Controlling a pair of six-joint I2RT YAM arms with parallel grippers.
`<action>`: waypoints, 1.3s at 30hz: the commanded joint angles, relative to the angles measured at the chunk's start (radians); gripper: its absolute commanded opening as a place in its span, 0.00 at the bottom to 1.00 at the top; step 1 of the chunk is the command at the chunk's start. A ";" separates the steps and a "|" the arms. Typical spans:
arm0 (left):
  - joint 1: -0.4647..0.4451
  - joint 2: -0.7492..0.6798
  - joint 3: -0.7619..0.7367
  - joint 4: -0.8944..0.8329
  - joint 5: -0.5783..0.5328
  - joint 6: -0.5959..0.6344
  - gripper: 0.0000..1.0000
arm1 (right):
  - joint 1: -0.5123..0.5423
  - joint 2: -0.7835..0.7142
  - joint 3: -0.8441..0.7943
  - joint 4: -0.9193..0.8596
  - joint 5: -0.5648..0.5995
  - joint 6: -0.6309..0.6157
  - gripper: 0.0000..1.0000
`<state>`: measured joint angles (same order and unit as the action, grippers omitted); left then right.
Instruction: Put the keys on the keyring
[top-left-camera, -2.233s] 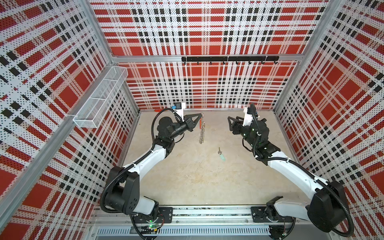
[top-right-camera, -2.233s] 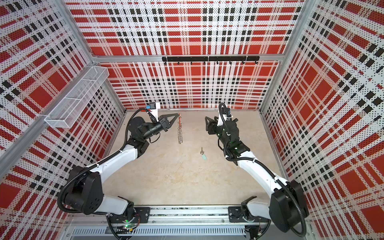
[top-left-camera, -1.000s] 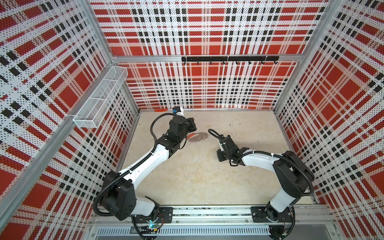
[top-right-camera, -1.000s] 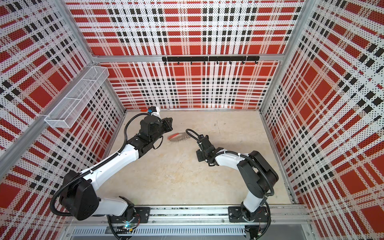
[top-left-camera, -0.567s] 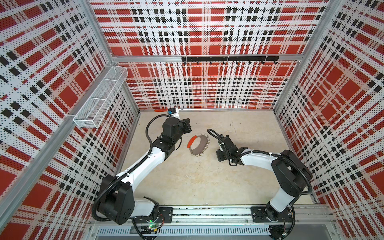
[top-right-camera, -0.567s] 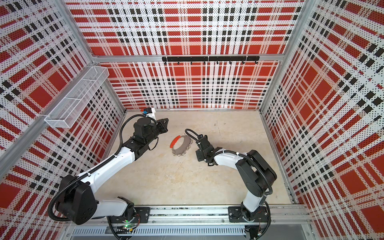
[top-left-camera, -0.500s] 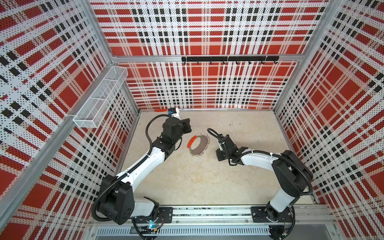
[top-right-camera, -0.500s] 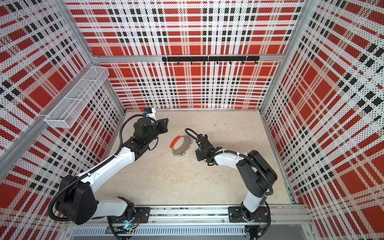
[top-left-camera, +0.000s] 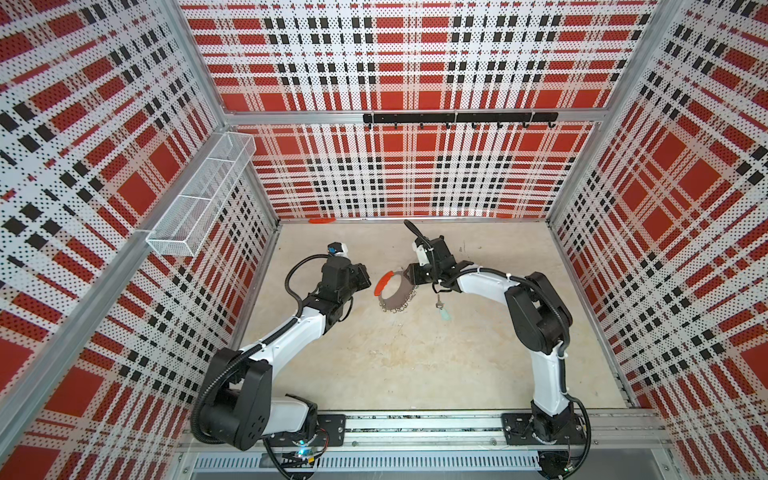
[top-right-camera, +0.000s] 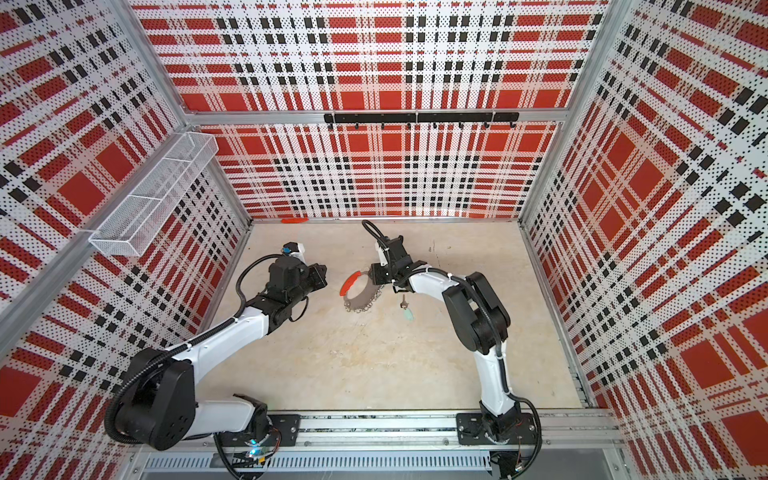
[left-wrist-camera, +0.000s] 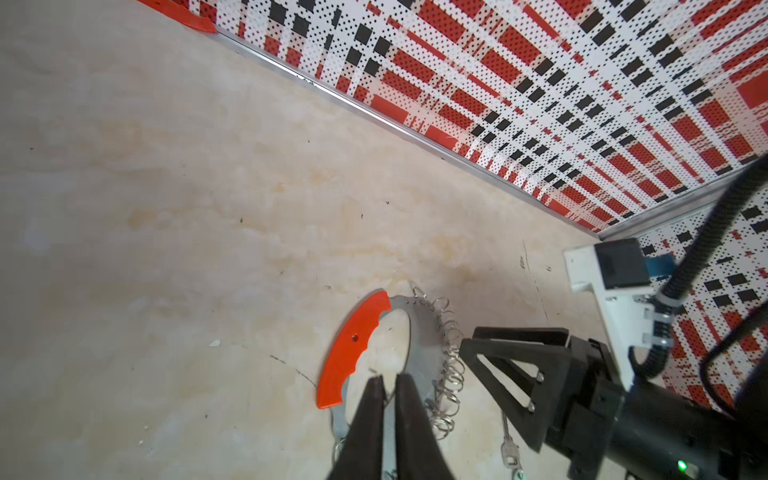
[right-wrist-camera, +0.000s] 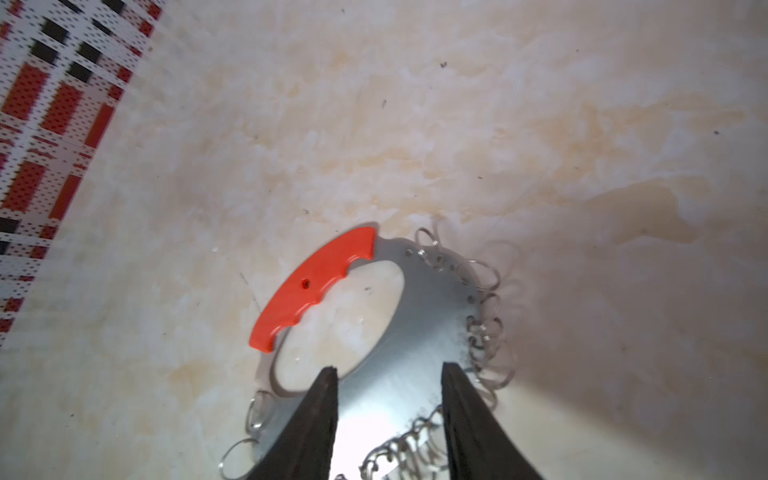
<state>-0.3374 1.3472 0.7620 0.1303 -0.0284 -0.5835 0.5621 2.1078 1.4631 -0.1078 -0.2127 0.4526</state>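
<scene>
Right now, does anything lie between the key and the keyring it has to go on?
Nothing visible: bare table separates the key from the keyring. The right tool hangs open over the keyring's rim.

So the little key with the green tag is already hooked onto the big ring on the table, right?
Not quite. The key is not hooked on. It lies loose on the table, beside the big ring and apart from it. Both top views show the gap between them.
</scene>
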 joint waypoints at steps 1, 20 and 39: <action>0.003 -0.017 0.014 0.034 0.029 0.002 0.13 | -0.017 0.050 0.085 -0.051 -0.037 0.051 0.47; -0.015 0.072 0.057 0.065 0.100 0.001 0.13 | -0.006 0.055 -0.041 0.097 -0.156 0.191 0.49; -0.179 0.260 0.129 0.112 0.221 0.179 0.10 | -0.114 -0.241 -0.325 0.177 -0.032 0.187 0.35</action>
<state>-0.4850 1.5566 0.8520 0.2222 0.1375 -0.4816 0.4545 1.9076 1.1786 0.0509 -0.2699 0.6460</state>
